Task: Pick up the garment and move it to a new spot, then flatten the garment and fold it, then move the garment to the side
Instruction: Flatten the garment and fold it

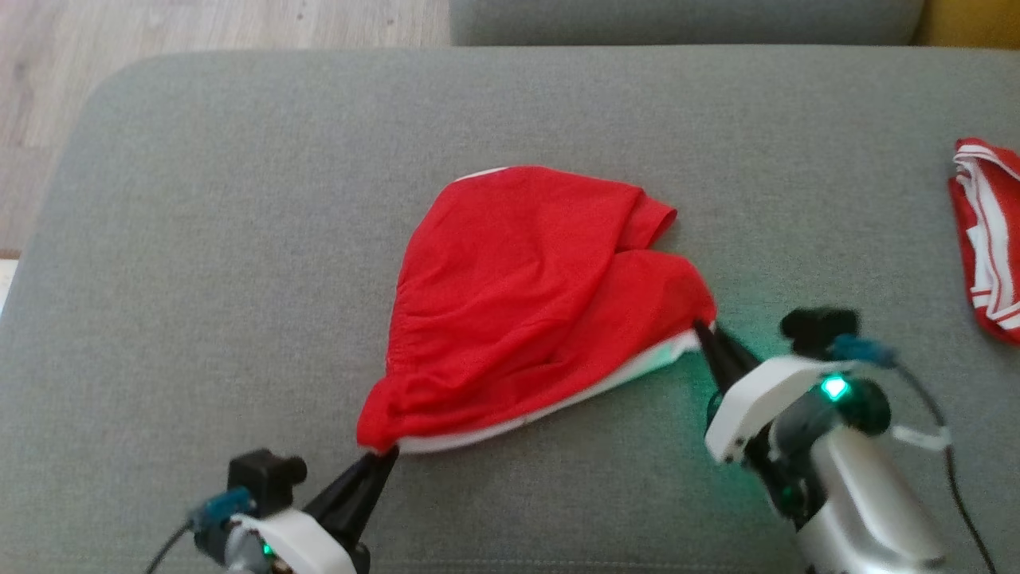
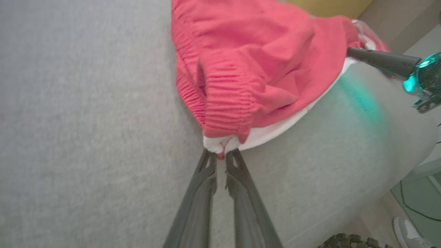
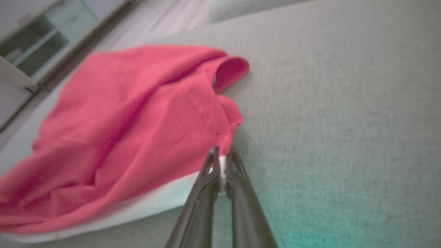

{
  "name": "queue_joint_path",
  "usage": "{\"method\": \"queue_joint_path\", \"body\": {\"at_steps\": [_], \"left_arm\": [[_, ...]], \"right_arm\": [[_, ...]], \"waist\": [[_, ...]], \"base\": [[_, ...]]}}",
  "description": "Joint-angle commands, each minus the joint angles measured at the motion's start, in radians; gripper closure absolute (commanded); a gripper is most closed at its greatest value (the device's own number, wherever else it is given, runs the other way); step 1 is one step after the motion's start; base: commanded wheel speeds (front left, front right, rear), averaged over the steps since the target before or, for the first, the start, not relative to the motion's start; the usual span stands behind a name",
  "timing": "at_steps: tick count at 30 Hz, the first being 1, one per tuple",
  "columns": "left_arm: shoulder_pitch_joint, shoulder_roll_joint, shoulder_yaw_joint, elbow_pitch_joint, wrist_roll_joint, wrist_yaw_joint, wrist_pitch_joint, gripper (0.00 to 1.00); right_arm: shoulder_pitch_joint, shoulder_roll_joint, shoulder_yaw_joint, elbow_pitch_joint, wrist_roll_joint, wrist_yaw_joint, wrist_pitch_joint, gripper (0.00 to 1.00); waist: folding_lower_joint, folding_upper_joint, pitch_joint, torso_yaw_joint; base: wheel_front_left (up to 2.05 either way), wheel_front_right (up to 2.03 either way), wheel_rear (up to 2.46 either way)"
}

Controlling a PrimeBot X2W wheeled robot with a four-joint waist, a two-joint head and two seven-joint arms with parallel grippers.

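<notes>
Showing a red garment (image 1: 526, 303) (white band along its near edge), lying rumpled on the grey cushion (image 1: 239, 239), being pinched at both near corners.

Nope, no readable text, labels, brand marks, numbers or signs on anything in any of these views.

The garment (image 1: 526, 303) lies in the middle of the cushion (image 1: 239, 239). The left gripper (image 1: 388, 454) is at its near left corner and the right gripper (image 1: 703, 328) is at its near right corner, each pinching the edge there. A second cloth (image 1: 988, 239) lies on the cushion far to the right, well apart from the garment. The floor (image 1: 159, 32) is behind the cushion, at the left.
</notes>
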Motion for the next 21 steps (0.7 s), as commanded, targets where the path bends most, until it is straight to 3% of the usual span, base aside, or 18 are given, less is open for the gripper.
{"method": "queue_joint_path", "body": {"at_steps": [1,11,16,21], "left_arm": [[-0.045,0.041,0.038,-0.058,-0.022,0.001,-0.013,1.00],[-0.016,0.143,0.115,-0.589,-0.263,0.022,0.120,1.00],[-0.057,0.186,0.180,-0.869,-0.352,0.083,0.215,1.00],[-0.170,0.200,0.236,-1.045,-0.446,0.158,0.334,1.00]], "right_arm": [[-0.016,0.001,0.005,-0.069,0.041,-0.001,-0.010,1.00],[0.087,-0.018,-0.163,-0.555,0.322,-0.001,0.125,1.00],[0.116,-0.002,-0.259,-0.835,0.377,-0.001,0.223,1.00],[0.090,0.016,-0.323,-1.041,0.409,-0.001,0.317,1.00]], "waist": [[0.0000,0.0000,-0.012,-0.003],[0.0000,0.0000,-0.078,-0.024],[0.0000,0.0000,-0.087,-0.045],[0.0000,0.0000,-0.075,-0.078]], "base": [[0.00,0.00,0.00],[0.00,0.00,0.00],[0.00,0.00,0.00],[0.00,0.00,0.00]]}}
